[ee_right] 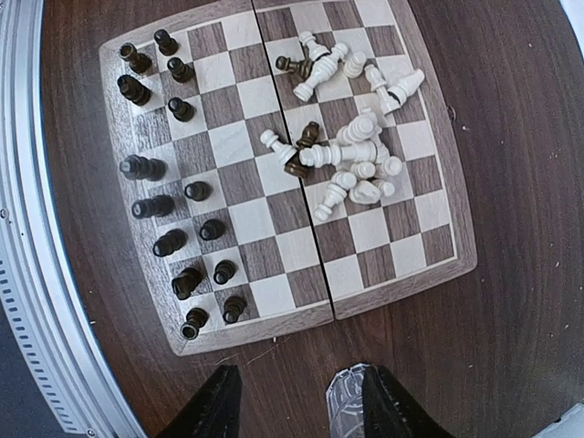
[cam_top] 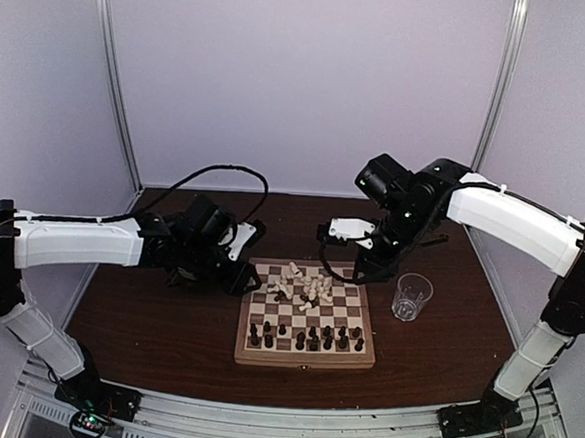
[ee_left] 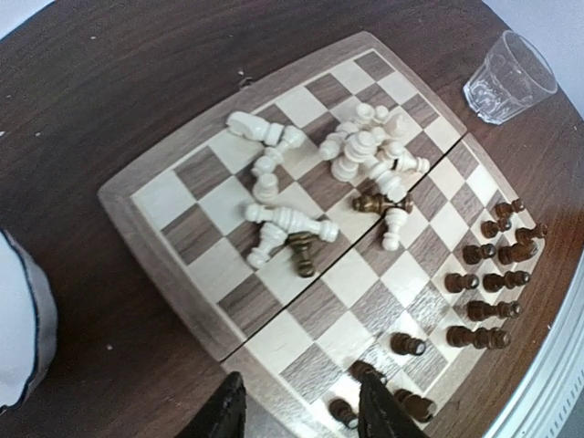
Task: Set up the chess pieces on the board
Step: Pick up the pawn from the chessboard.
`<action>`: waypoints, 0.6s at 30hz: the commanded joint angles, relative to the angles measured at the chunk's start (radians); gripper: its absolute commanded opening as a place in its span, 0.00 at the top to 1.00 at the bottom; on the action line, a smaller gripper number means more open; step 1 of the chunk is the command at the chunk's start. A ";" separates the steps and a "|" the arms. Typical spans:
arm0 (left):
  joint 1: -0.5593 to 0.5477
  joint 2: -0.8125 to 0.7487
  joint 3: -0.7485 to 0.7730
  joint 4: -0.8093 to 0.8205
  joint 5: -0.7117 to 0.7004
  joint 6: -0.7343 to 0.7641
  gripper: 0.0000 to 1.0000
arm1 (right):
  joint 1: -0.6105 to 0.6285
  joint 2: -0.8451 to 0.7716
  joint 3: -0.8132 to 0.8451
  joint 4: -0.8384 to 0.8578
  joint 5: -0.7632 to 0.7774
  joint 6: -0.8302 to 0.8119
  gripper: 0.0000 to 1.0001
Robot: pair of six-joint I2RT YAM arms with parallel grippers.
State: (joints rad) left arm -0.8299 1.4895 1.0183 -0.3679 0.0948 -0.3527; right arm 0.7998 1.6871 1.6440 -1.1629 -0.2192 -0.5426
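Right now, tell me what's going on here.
Two robot arms are setting up a square wooden chessboard. The dark brown chess pieces mostly stand in two rows along its near edge. The cream-white chess pieces lie in a heap on the far half, a few dark ones among them. The left gripper and right gripper hover open by its far corners, holding nothing. A clear drinking glass stands beside the board.
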 commanded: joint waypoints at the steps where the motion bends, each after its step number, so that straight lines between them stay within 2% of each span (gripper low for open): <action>1: -0.061 0.103 0.069 0.087 -0.065 -0.044 0.60 | -0.030 -0.119 -0.112 0.147 -0.024 0.038 0.52; 8: -0.082 0.260 0.123 0.132 -0.080 -0.019 0.65 | -0.067 -0.206 -0.179 0.191 -0.032 0.046 0.50; 12: -0.083 0.304 0.138 0.138 -0.113 -0.021 0.62 | -0.075 -0.233 -0.214 0.209 -0.035 0.046 0.50; 18: -0.083 0.364 0.185 0.107 -0.095 -0.003 0.66 | -0.083 -0.240 -0.231 0.218 -0.035 0.042 0.50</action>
State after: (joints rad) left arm -0.9073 1.8294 1.1610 -0.2871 0.0097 -0.3725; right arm 0.7269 1.4666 1.4197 -0.9726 -0.2466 -0.5087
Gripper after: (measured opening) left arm 0.345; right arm 0.503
